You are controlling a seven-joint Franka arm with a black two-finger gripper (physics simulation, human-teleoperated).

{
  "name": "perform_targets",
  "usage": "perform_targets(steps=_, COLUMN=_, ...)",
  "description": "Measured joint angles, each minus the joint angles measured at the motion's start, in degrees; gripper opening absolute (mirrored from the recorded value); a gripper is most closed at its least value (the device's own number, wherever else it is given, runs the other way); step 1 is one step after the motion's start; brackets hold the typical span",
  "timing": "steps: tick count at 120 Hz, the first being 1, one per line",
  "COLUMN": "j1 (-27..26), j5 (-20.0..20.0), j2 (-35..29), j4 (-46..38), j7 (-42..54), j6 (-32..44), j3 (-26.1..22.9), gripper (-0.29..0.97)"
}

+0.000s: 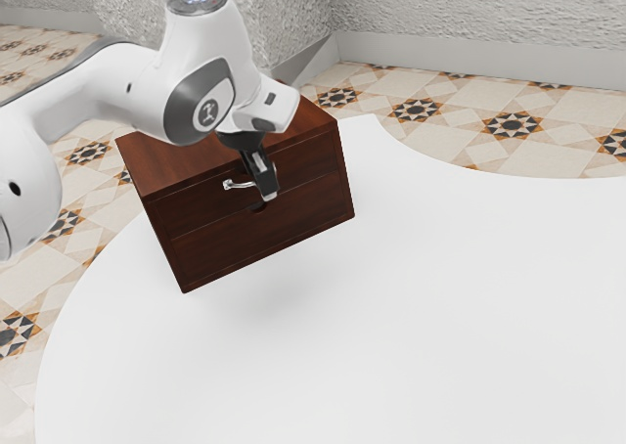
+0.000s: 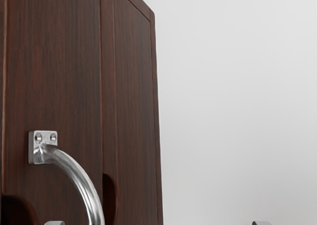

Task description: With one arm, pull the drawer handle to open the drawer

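Now the hand (image 1: pixel 262 188) hangs at the front of the wooden cabinet (image 1: pixel 254 241), which stands by the surface's (image 1: pixel 411 327) far edge. Its fingers are spread wide, gripping nothing. The metal handle (image 2: pixel 74 173) lies between them on the top drawer (image 1: pixel 305 168) — its front looks flush with the cabinet.

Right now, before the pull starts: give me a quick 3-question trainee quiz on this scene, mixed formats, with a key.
1. True or false: the dark brown wooden drawer box on the white round table already has its drawer pulled far out.
2. The curved silver metal handle is mounted on: A) the upper front panel, B) the lower front panel, C) the box top.
3. Fill in: the black two-finger gripper is at the handle, and it is ____ (open/shut).

Key: 1 false; 2 A; 3 open.
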Motion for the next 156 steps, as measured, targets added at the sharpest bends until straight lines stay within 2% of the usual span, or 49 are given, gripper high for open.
perform_targets(steps=90, j1=0.9, j5=-0.3, j2=1.7, j4=0.0, j7=-1.1, j6=0.2, j3=0.0, gripper=0.4)
perform_targets(steps=111, j1=0.9, j5=-0.5, j2=1.6, j4=0.0, j7=-1.5, j6=0.1, j3=-0.1, gripper=0.28)
perform_targets(steps=136, j1=0.8, j5=-1.1, j2=1.3, j4=0.1, j7=-2.0, j6=-0.6, j3=-0.1, gripper=0.03)
perform_targets(steps=156, j1=0.5, j5=-1.1, j2=1.2, j4=0.1, j7=-2.6, j6=-1.2, j3=-0.3, gripper=-0.06)
